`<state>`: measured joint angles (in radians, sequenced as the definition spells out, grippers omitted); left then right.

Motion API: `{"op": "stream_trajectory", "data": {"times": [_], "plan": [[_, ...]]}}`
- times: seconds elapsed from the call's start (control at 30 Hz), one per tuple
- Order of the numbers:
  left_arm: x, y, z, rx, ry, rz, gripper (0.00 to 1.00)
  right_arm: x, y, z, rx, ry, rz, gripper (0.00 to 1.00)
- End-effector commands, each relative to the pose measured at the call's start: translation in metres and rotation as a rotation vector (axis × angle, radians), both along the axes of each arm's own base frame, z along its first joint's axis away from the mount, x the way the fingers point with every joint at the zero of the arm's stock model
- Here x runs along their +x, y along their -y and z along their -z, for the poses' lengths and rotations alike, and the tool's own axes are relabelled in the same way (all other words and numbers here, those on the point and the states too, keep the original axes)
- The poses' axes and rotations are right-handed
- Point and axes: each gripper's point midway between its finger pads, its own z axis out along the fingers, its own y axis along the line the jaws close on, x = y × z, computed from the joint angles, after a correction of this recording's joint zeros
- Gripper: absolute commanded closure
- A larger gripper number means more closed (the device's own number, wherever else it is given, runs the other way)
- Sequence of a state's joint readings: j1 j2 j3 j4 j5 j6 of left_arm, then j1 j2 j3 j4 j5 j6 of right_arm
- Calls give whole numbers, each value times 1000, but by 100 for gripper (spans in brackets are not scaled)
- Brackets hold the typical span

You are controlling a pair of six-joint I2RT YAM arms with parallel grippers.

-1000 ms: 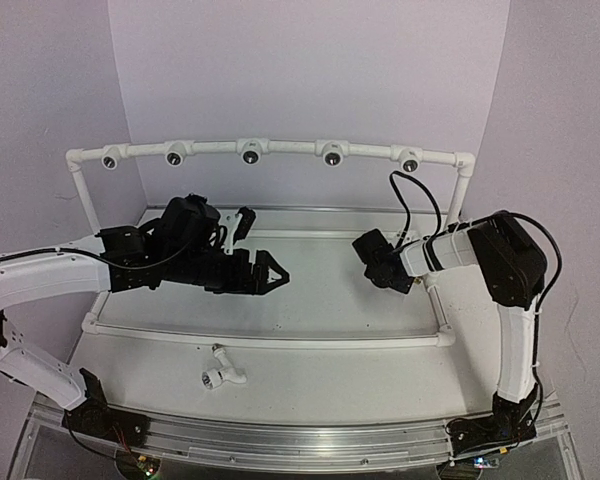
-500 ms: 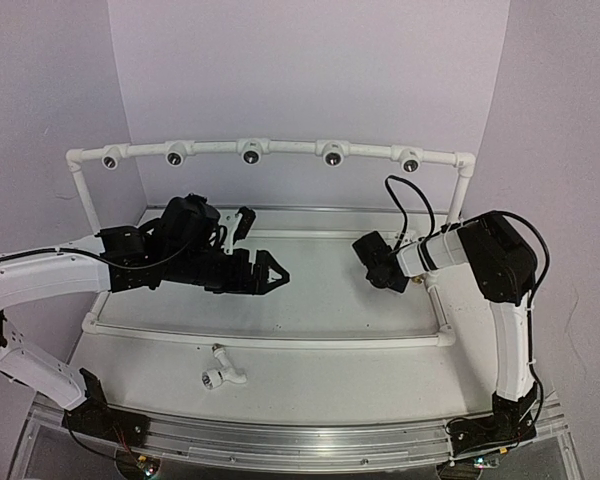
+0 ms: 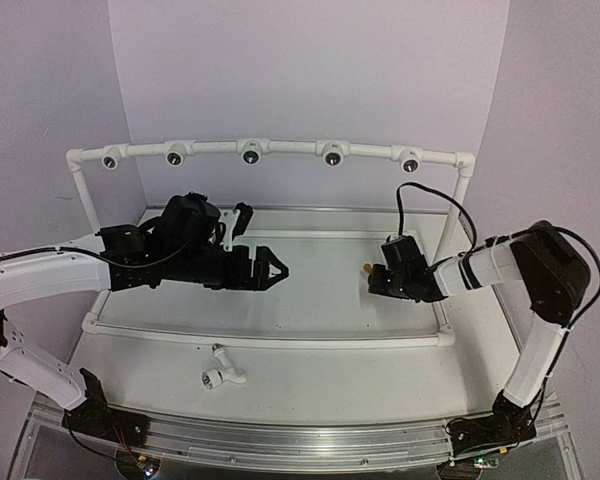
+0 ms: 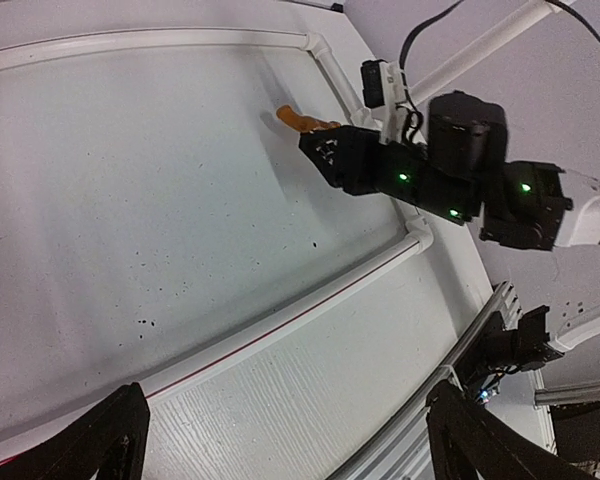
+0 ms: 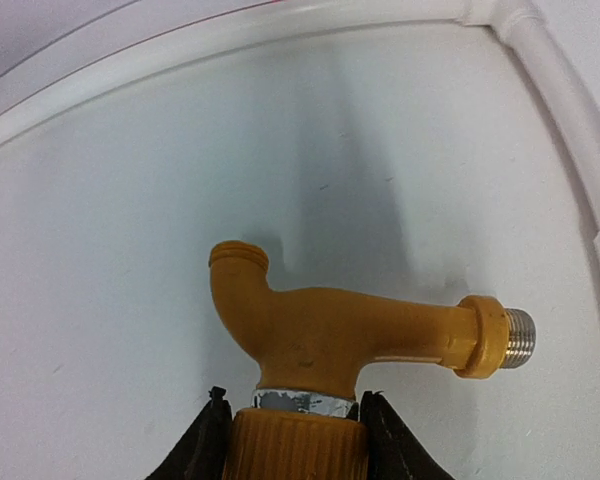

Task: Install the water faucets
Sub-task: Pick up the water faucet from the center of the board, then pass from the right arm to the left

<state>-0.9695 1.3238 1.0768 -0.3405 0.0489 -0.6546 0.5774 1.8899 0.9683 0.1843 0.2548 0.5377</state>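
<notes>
The right gripper is holding the yellow faucet by its ribbed handle.
It is pinching the handle so the metal thread is sticking out free, ready (I think) for a socket on the pipe frame. The faucet is hanging low over the worktop near the right rail, with bare room toward the middle. The left gripper is hovering wide open, and the white faucet is lying near the front.

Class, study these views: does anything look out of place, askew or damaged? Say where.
The white faucet lies loose on the table, outside the pipe frame, near its front rail. The yellow-orange faucet gripped in the right hand has a ragged silver band at its neck.
</notes>
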Motion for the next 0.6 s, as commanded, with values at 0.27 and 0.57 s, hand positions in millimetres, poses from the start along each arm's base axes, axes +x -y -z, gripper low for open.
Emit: {"op": "stream_trajectory", "data": {"times": [0.27,0.57], "plan": [[-15,7,-118,-378,311,128,0,-167,-121,-230,1080,4,-872,100],[-71,5,-184,-599,592,427,0,-218,-96,-359,1383,107,-1019,100]]}}
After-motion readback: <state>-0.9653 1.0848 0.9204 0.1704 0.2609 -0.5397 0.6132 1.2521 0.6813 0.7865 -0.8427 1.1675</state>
